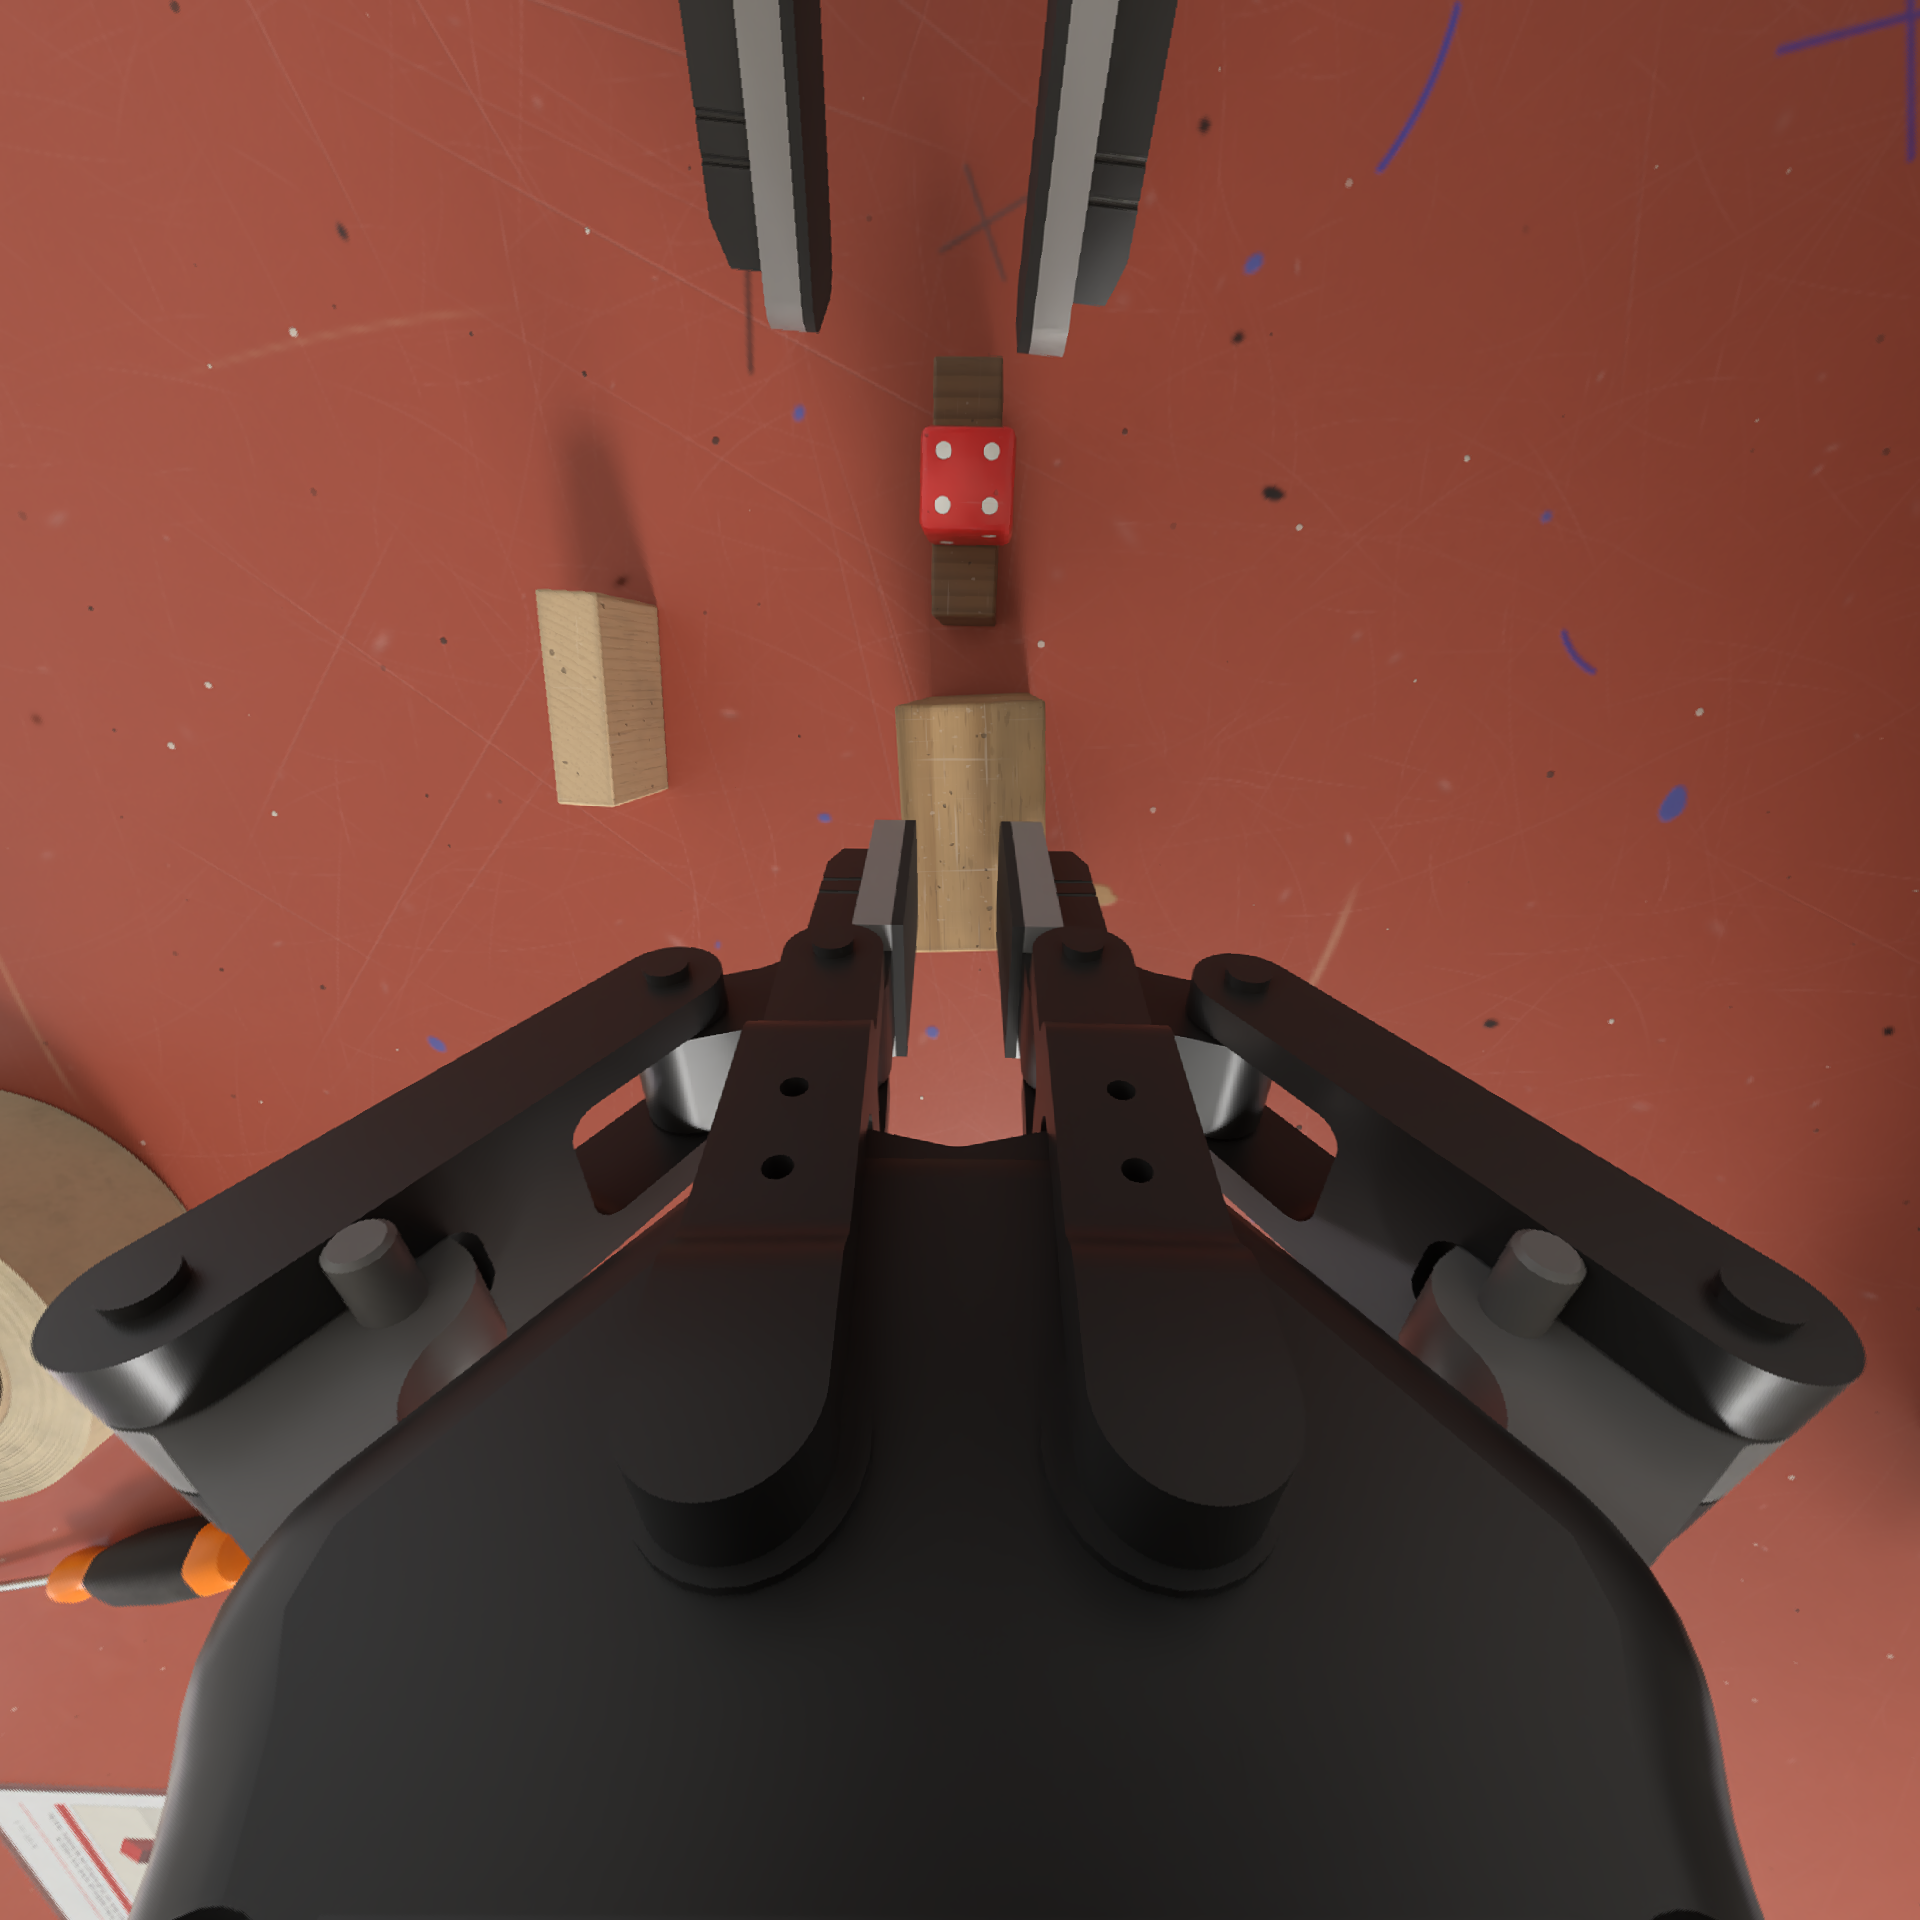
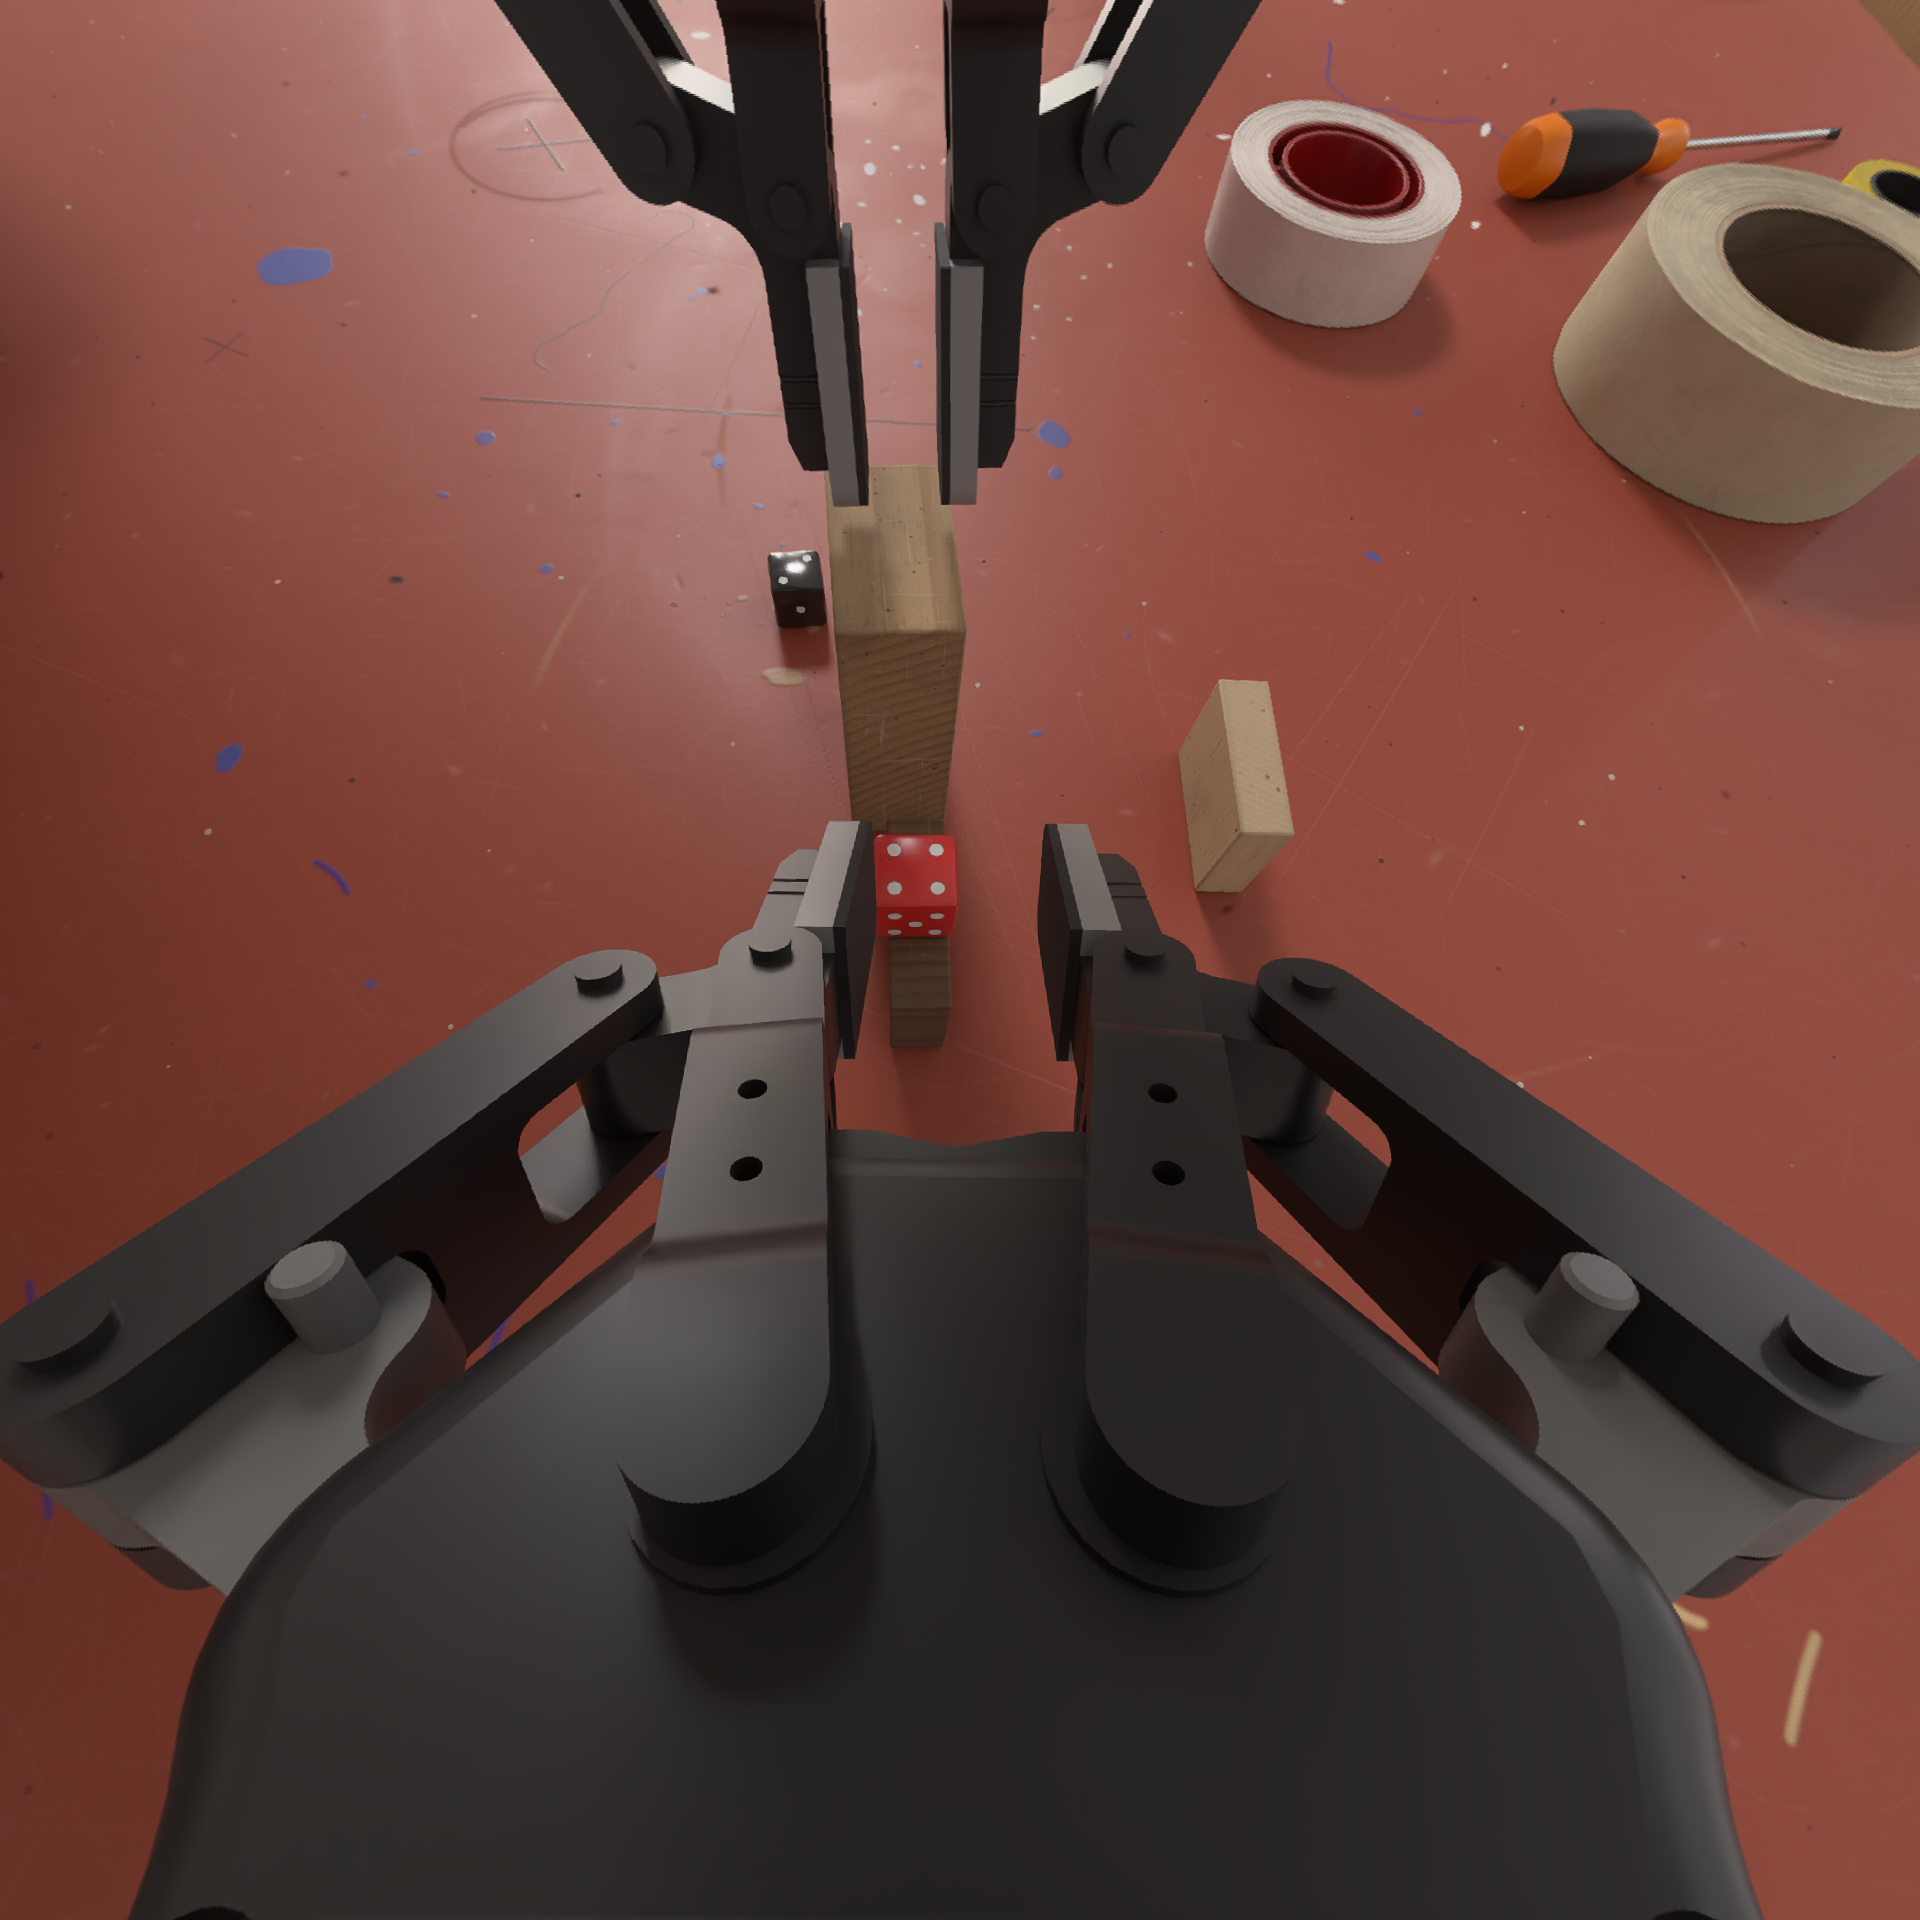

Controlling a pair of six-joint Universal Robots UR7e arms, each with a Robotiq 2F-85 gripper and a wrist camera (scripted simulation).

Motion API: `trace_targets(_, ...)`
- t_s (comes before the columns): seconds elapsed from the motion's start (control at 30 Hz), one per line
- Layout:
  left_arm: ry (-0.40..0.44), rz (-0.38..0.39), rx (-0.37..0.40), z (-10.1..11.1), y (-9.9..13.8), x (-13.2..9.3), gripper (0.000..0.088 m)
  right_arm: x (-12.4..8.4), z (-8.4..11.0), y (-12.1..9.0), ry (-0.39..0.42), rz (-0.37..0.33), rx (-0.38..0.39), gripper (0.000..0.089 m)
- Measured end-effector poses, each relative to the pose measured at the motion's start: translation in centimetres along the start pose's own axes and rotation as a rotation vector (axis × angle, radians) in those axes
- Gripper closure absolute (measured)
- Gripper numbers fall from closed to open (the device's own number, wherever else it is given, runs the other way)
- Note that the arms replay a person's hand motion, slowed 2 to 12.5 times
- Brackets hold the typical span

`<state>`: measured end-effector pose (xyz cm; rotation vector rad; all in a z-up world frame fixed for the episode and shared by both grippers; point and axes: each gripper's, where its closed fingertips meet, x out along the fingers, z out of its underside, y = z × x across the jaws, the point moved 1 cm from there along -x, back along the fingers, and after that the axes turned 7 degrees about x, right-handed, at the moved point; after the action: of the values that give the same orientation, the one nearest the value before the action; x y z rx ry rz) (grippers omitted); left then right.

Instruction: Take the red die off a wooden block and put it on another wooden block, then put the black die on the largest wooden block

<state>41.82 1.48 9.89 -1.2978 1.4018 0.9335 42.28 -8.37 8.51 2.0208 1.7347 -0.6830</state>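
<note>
The red die (image 2: 914, 883) sits on a small dark wooden block (image 2: 920, 997). My right gripper (image 2: 956, 883) is open with its fingers either side of the die; the left pad is close to it and the right pad stands apart. The die (image 1: 966, 483) and small block (image 1: 966, 597) also show in the left wrist view, with the right gripper (image 1: 920, 322) above them. The black die (image 2: 797, 587) lies on the table beside the largest block (image 2: 899, 644). My left gripper (image 1: 958, 873) is narrowly open and empty over that block's (image 1: 971, 769) far end. A pale medium block (image 2: 1236, 784) lies apart.
A white tape roll (image 2: 1335, 213), a large brown tape roll (image 2: 1756, 343) and an orange-and-black screwdriver (image 2: 1590, 151) lie at the far right of the red table (image 2: 416, 675). A printed card (image 1: 73, 1849) lies near the left arm.
</note>
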Motion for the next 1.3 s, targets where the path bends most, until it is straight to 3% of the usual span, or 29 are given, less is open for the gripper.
trace_targets(0.13, -0.012, 0.001, 0.000, 0.0, 0.0, 0.0, 0.0693, 0.1, 0.0, 0.0, -0.001, -0.002, 0.002, 0.0605)
trace_targets(0.9, -0.041, -0.046, 0.031, 0.0, 0.0, 0.0, 0.0696, -0.3, -0.2, 0.1, 0.006, 0.003, -0.001, 0.0606)
trace_targets(1.03, -0.002, -0.055, 0.008, -0.1, 0.1, -0.3, 0.0698, -0.4, -0.2, 0.1, 0.012, 0.007, -0.002, 0.0606)
trace_targets(1.3, 0.189, -0.115, -0.078, -0.8, -0.2, -3.1, 0.0699, -0.8, -0.4, 0.3, 0.024, 0.016, 0.003, 0.0605)
